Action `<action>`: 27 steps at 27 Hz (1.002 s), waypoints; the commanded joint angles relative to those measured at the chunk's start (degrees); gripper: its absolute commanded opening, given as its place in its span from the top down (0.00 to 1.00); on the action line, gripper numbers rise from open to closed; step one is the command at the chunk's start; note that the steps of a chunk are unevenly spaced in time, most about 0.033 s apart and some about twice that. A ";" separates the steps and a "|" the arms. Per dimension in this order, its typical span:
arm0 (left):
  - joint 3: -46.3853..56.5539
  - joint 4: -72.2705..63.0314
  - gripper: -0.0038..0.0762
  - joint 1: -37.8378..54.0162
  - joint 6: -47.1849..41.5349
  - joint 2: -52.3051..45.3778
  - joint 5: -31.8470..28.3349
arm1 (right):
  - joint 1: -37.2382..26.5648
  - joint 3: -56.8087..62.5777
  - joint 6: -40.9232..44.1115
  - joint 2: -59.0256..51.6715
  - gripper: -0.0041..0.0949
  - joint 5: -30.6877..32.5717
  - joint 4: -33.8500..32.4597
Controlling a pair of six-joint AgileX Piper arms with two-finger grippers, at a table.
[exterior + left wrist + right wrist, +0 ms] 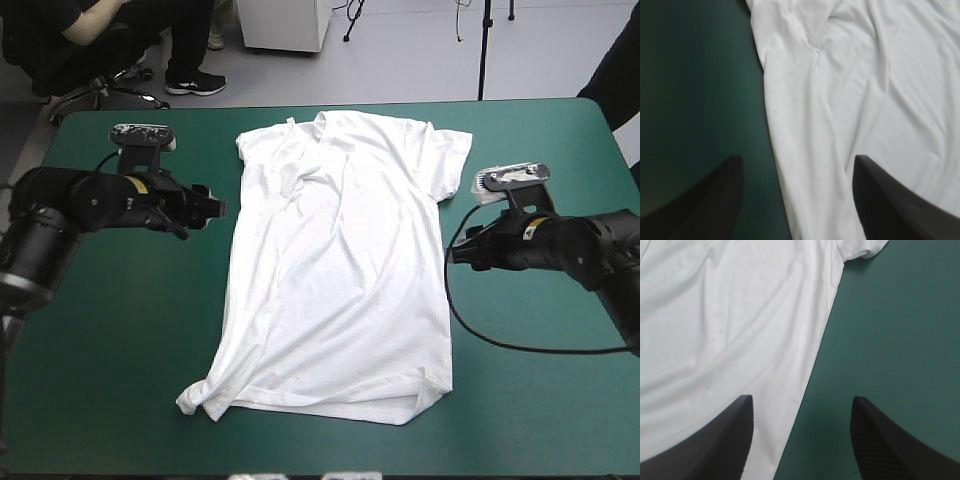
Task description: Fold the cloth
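The white T-shirt point(335, 270) lies spread on the teal-green table, collar toward the far edge, hem near the front, its left sleeve folded in and the lower left corner bunched. My left gripper point(215, 207) hovers just off the shirt's left side edge, open, with the T-shirt point(865, 100) edge running between its fingers point(715, 200). My right gripper point(452, 255) stands beside the shirt's right side edge, open; the T-shirt point(730, 330) edge passes between its fingers point(720, 440), with nothing held.
Bare teal-green cover point(130, 330) lies on both sides of the shirt and along the front edge. A black cable hangs in a loop from my right gripper above the table, by the shirt's lower right side.
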 commanded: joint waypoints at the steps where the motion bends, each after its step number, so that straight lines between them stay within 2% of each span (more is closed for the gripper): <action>1: -2.74 0.71 0.38 -0.01 -0.07 4.18 -6.72 | -0.09 -3.93 0.33 3.53 0.40 -5.21 -0.13; 10: -4.67 0.93 0.37 0.08 2.91 19.43 -10.54 | -0.09 -8.74 -0.13 13.63 0.40 -7.58 0.00; 16: -12.56 2.55 0.37 0.08 2.81 28.75 -9.47 | -0.09 -9.90 -0.35 16.71 0.40 -9.50 -0.12; 22: -19.41 5.56 0.37 0.08 0.57 37.69 -5.36 | -0.09 -10.03 -2.18 17.73 0.40 -9.77 -0.12; 27: -19.79 6.57 0.40 0.08 0.58 39.48 -3.66 | -0.09 -10.03 -2.73 18.72 0.40 -9.77 -0.12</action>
